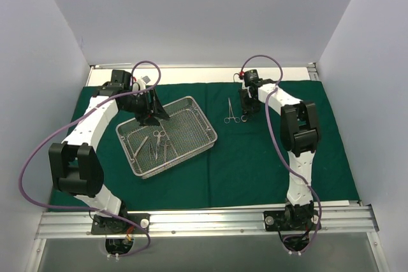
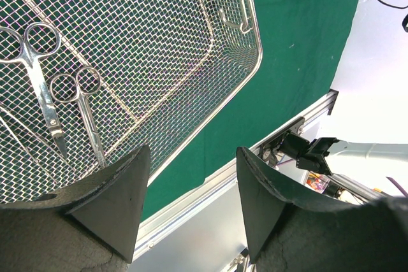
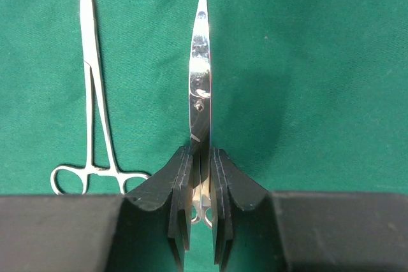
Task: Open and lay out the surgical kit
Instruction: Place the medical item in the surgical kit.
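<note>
Presently on the pale worktop (image 1: 191,76):

1. Dark green cloth drape (image 1: 255,157), spread flat beneath both pincers.
2. Rectangular silver wire-mesh tray (image 2: 159,30), resting on the drape directly under the left pincer (image 2: 192,157). That pincer stands wide and holds nothing, and the tray's rim runs below the gap between its fingers.
3. Small steel ring-handled scissors (image 2: 39,87) and a second similar pair (image 2: 86,113), lying flat side by side in the tray, beyond the left pincer's left finger. Further slim instruments lie beside them, too small to tell apart.
4. Slim steel pointed scissors (image 3: 200,81), gripped by the narrow right pincer (image 3: 201,157) just above the finger rings. The blades are closed and point away from it over the drape.
5. Slim steel ring-handled forceps (image 3: 91,62), flat on the drape just left of the right pincer. They lie roughly parallel to the held scissors, apart from them.
</note>
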{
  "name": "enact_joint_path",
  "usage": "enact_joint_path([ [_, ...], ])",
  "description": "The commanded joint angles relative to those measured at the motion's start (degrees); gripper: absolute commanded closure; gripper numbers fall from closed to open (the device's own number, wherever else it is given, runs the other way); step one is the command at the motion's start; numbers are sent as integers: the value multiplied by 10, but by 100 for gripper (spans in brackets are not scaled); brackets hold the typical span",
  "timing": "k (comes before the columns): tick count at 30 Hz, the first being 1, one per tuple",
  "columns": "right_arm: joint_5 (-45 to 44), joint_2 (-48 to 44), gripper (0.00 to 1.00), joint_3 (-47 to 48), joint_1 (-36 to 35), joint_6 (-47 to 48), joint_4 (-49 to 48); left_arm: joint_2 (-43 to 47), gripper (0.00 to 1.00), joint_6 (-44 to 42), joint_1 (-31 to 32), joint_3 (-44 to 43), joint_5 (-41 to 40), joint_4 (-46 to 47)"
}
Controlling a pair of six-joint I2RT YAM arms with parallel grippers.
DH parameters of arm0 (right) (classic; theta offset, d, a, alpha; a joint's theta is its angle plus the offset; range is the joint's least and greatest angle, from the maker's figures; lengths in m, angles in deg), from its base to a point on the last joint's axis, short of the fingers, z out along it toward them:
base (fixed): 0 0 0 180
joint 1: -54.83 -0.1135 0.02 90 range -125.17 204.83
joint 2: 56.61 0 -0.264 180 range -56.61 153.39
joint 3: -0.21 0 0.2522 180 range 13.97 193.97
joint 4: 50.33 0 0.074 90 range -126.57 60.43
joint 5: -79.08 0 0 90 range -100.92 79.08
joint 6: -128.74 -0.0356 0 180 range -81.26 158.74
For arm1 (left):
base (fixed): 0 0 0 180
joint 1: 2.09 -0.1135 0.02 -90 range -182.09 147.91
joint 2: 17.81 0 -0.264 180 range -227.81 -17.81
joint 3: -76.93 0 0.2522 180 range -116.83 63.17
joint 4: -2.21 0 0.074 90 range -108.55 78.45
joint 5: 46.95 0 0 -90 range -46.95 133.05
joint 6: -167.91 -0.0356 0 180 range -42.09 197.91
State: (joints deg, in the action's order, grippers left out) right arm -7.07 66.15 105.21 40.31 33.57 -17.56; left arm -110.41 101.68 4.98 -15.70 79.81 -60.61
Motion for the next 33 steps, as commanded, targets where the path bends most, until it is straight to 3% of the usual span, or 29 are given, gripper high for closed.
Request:
enact_joint_path([
  [1, -1, 5, 100, -6, 5, 6, 2, -1, 35, -4, -2, -21, 9, 12],
  [16, 2, 19, 94, -9, 6, 5, 2, -1, 35, -7, -2, -18, 14, 7],
  [33, 3, 11, 73, -4, 5, -9, 6, -34, 35, -26, 15, -32, -50, -48],
])
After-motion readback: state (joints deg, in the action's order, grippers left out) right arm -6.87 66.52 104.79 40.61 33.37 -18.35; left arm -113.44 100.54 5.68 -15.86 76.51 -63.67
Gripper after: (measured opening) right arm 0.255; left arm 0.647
